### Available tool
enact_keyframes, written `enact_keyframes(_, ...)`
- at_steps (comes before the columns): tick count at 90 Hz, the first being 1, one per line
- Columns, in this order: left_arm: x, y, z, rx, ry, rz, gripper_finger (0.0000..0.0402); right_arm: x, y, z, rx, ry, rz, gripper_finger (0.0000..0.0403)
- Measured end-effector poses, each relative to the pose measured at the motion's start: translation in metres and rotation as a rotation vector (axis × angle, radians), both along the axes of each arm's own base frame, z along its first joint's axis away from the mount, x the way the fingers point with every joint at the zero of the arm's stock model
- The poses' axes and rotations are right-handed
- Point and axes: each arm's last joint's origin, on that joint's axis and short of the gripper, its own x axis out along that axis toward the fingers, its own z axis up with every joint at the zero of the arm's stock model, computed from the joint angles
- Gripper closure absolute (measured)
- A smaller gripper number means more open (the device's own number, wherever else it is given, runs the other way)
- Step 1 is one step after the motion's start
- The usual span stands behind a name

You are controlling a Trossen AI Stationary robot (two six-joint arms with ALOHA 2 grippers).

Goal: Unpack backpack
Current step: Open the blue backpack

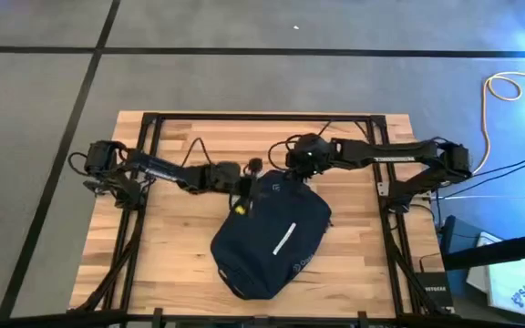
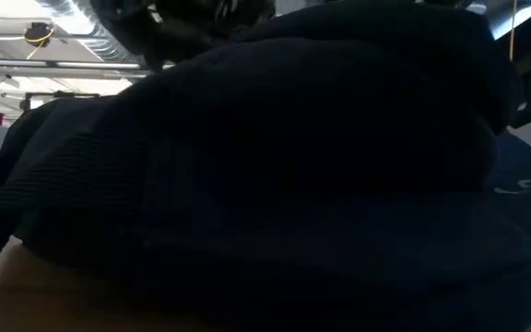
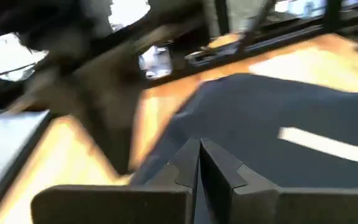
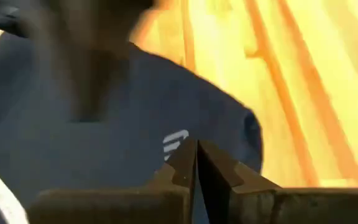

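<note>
The backpack [image 1: 272, 239] lies flat in the middle of the worktop [image 1: 171, 228], and both tools, left tool [image 1: 241, 193] and right tool [image 1: 292, 170], are fully closed on nothing at its top end, so they should open before gripping the zipper.

Two black jointed arms, left [image 1: 167, 170] and right [image 1: 390, 155], have bulky housings at base and elbow, thin dark cables looping off them, a small yellow spot near the left wrist, and dark angular fingers [image 3: 219, 171] tapering to flat inner faces.
</note>
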Motion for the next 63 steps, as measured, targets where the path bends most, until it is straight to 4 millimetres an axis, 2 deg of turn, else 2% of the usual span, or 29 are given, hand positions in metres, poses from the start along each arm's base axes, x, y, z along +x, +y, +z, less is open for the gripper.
enact_keyframes(8,0.001,0.021,0.002,0.000,0.038,0.043,0.0401,-0.009,0.011,0.013,-0.011,0.017,0.004,0.0402)
enact_keyframes(17,0.004,0.039,0.010,-0.048,0.157,0.010,0.0401,-0.018,0.025,0.023,0.019,0.022,0.022,0.0402)
enact_keyframes(33,0.012,0.049,0.021,-0.038,0.228,0.005,0.0388,-0.029,0.044,0.026,0.036,0.089,0.039,0.0398)
enact_keyframes(39,0.018,0.057,0.026,-0.066,0.250,0.007,0.0365,-0.030,0.049,0.025,0.030,0.105,0.044,0.0389)
enact_keyframes(51,0.038,0.068,0.010,-0.108,0.395,0.017,0.0296,-0.031,0.056,0.025,0.003,0.112,0.053,0.0361)
enact_keyframes(63,0.061,0.074,0.000,-0.100,0.487,0.036,0.0223,-0.040,0.060,0.035,-0.039,0.081,0.007,0.0348)
